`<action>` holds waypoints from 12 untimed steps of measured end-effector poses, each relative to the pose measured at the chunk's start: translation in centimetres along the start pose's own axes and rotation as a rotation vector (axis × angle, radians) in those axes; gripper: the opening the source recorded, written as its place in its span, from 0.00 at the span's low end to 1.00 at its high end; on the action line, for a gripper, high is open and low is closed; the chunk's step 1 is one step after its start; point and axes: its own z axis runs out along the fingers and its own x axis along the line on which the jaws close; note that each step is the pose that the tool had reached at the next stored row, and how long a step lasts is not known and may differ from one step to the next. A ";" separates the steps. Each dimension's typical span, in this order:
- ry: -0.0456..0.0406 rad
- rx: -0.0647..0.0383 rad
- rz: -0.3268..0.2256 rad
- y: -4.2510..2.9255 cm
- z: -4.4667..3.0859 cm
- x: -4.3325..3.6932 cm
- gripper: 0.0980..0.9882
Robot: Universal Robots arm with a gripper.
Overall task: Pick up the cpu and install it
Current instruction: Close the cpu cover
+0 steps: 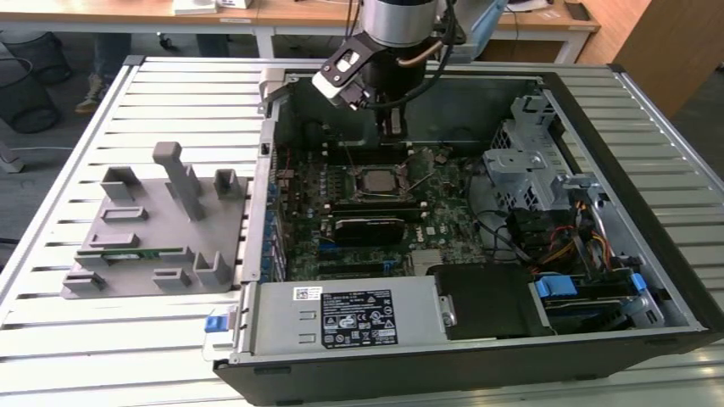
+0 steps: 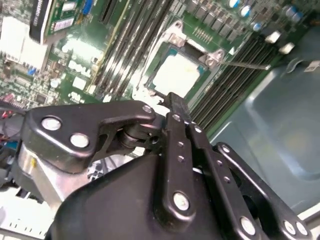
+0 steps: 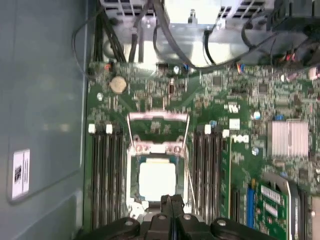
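While the arm (image 1: 396, 25) hangs upright over the open case (image 1: 453, 373), the gripper (image 3: 170, 200) points down just beside the socket (image 3: 132, 170), fingers pressed together on nothing. Cpu (image 3: 157, 179) lies flat inside the socket; fingertips cover the socket's near edge. Hinged frame (image 3: 157, 131) stands open beyond the socket, and memory slots (image 3: 105, 175) crowd both of the socket's flanks.

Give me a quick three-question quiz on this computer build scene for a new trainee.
1. True or false: the cpu lies in the motherboard socket.
2. The claw is: A) open; B) shut on the cpu; C) shut, holding nothing.
3. Fill in: the grey fixture stands to the exterior view's ____ of the computer case.
Key: 1 true; 2 C; 3 left.
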 end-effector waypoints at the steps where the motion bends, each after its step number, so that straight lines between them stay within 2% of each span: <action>1: -0.0001 0.000 0.000 0.41 0.02 -0.01 0.01; 6: 0.0000 0.001 0.000 2.54 0.17 -0.02 0.01; 12: -0.0001 0.001 -0.004 3.83 0.44 -0.02 0.01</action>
